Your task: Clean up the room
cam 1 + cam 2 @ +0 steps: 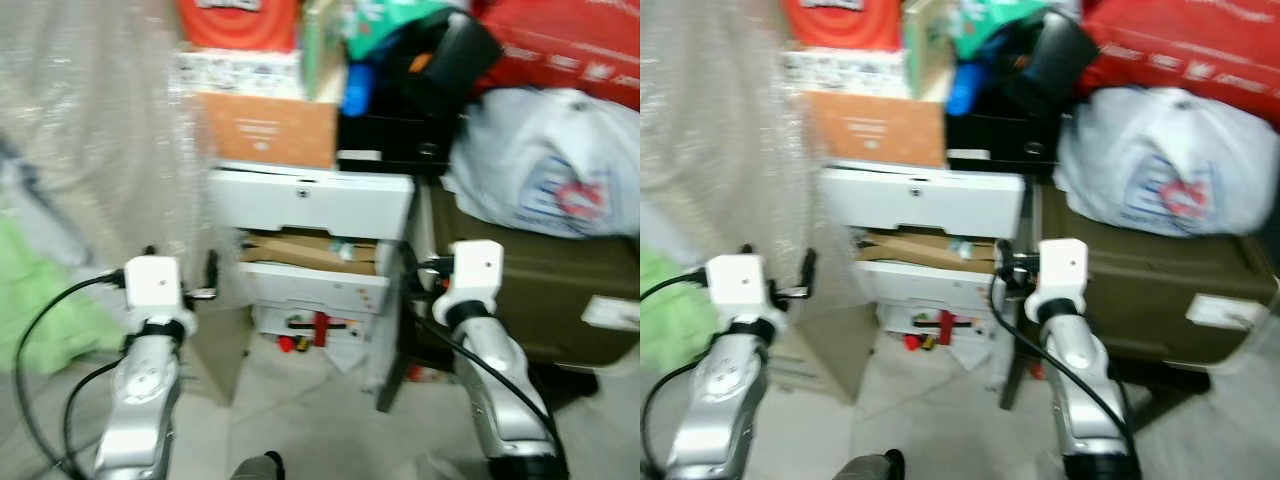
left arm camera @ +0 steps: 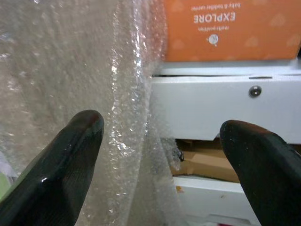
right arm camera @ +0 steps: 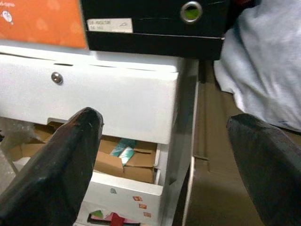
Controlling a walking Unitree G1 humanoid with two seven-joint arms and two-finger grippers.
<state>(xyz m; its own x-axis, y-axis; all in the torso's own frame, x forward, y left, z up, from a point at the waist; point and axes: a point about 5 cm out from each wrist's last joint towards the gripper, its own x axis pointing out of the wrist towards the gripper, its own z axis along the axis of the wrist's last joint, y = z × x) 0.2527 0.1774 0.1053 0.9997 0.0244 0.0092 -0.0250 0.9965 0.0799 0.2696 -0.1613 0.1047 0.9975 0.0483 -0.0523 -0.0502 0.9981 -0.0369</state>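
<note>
Cluttered storage corner: white drawer unit (image 1: 310,205) stood centre, bubble wrap (image 1: 110,130) hanging beside it. Left pincer (image 2: 160,160) and right pincer (image 3: 164,155) both wide, empty, before the unit. Wrap judged light, soft, slippery; gather its loose edge.

— How many boxes sit atop the white drawer unit (image 1: 310,200)?
— Two: one orange box (image 1: 268,128), one black box (image 1: 385,140).
— Bags?
— One white bag (image 1: 545,160) and one red, both right of the unit, not on it. One bubble-wrap sheet (image 1: 95,140) hangs alongside.

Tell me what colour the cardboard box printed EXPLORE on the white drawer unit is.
Orange cardboard box with white lettering; clearest in the left wrist view.
</note>
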